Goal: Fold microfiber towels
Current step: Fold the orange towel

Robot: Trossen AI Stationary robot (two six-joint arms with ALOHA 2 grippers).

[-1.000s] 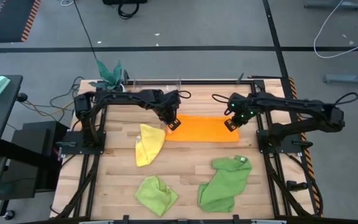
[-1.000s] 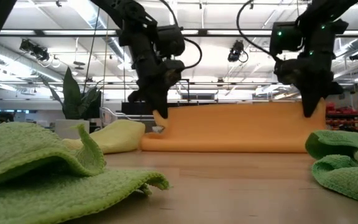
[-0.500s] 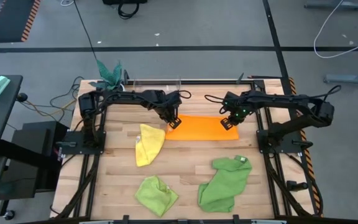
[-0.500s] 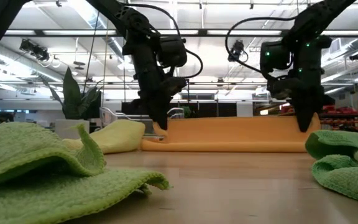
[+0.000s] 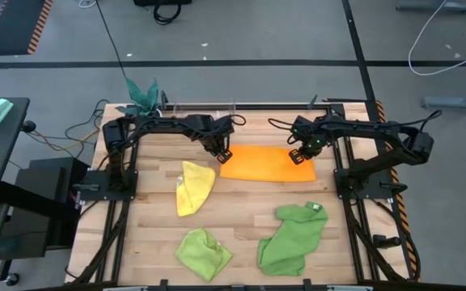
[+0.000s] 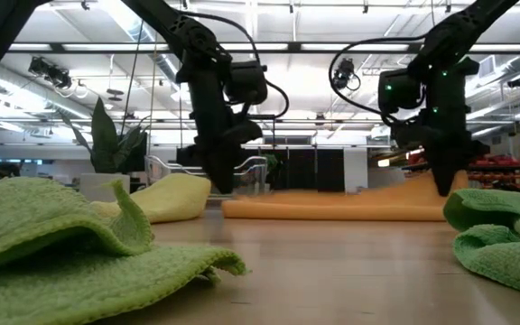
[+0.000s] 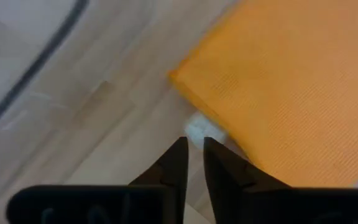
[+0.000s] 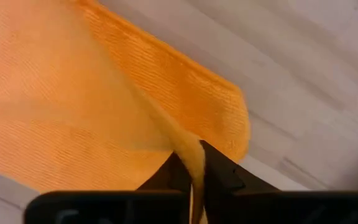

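We're mid-fold on orange towel (image 5: pixel 267 164). Left pincer (image 7: pixel 193 160) just clear of corner, slightly parted, empty. Right pincer (image 8: pixel 190 167) pinches far-right edge. Next: release, flatten.

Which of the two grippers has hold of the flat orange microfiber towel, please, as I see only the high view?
Observer: The right gripper; its wrist view shows a fold of the orange microfiber towel pinched between its fingers.
Operator: And the left gripper?
Observer: The left gripper holds nothing; its fingers stand slightly apart with an empty gap.
Operator: Does the towel lie flat?
Observer: Not fully; the low view shows one end rising off the table to the right gripper.
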